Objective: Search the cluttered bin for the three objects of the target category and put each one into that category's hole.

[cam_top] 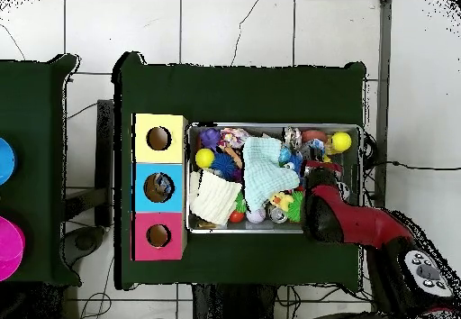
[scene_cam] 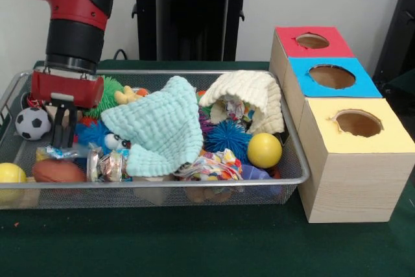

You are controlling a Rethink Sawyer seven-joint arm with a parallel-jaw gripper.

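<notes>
The silver wire-mesh bin (scene_cam: 194,183) holds a heap of toys and cloths; in the overhead view its rim (cam_top: 270,125) lies right of the boxes. My gripper (scene_cam: 63,135) hangs inside the bin's left end, between a small soccer ball (scene_cam: 32,123) and a blue spiky ball (scene_cam: 91,133). Its black fingers stand close together, shut, with nothing seen between them. The blue-topped hole (scene_cam: 332,76) is the middle of three boxes right of the bin. In the overhead view the blue-topped hole (cam_top: 158,187) shows something pale inside, and my arm (cam_top: 360,225) covers the gripper.
A mint cloth (scene_cam: 159,131) and a cream cloth (scene_cam: 253,95) cover much of the heap. Around them lie a yellow ball (scene_cam: 264,150), a second yellow ball (scene_cam: 11,174), a brown football (scene_cam: 58,171) and a blue spiky ball (scene_cam: 227,137). The red-topped hole (scene_cam: 312,41) and the yellow-topped hole (scene_cam: 358,122) flank the blue one.
</notes>
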